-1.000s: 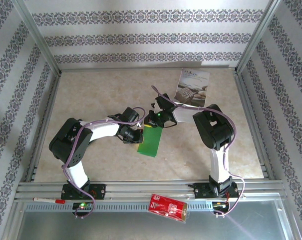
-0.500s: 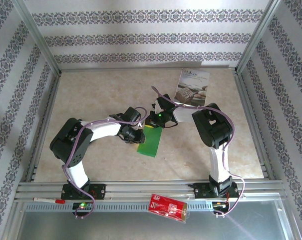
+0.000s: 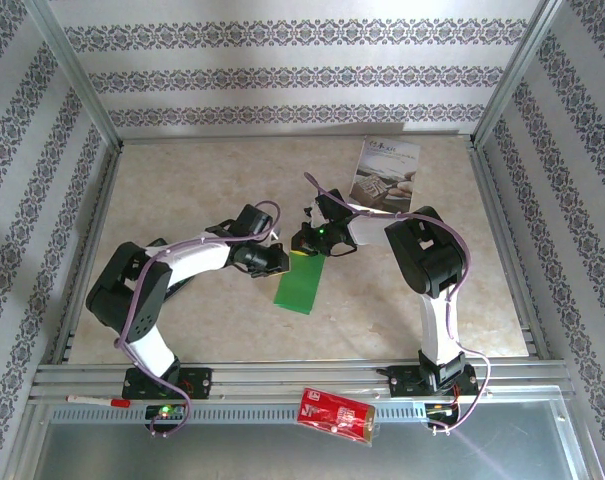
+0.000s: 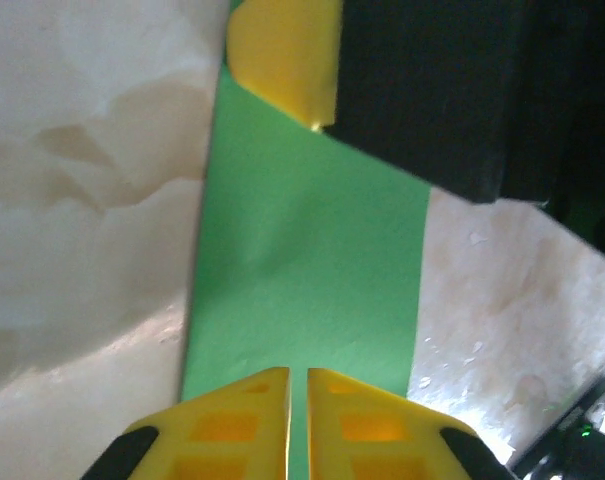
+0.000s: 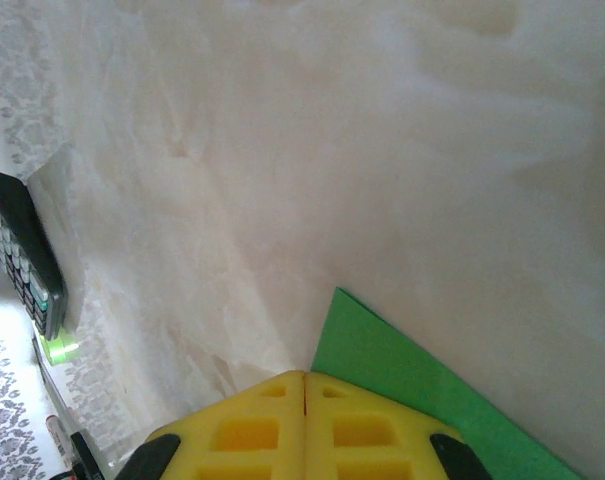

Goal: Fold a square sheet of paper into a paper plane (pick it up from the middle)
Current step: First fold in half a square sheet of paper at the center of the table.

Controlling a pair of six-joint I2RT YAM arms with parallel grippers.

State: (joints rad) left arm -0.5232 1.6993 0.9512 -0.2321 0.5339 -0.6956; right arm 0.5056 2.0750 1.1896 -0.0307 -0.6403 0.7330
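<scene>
The square sheet of paper lies flat on the table as a narrow bright green strip, folded in half lengthwise. In the left wrist view the paper runs away from my left gripper, whose yellow jaws are shut to a thin slit just above its near end. My left gripper hangs at the strip's far left corner. My right gripper is shut with its tip down on the strip's far end; a corner of the paper pokes out beside my right gripper. The right fingers rest on the green.
A white printed booklet lies at the back right of the table. On the metal ledge in front of the arm bases are a red packet and a red and white pen. Patterned walls and metal rails enclose the table.
The left arm has lifted a little, and its gripper still hangs over the strip. The right arm and paper have stayed put.
</scene>
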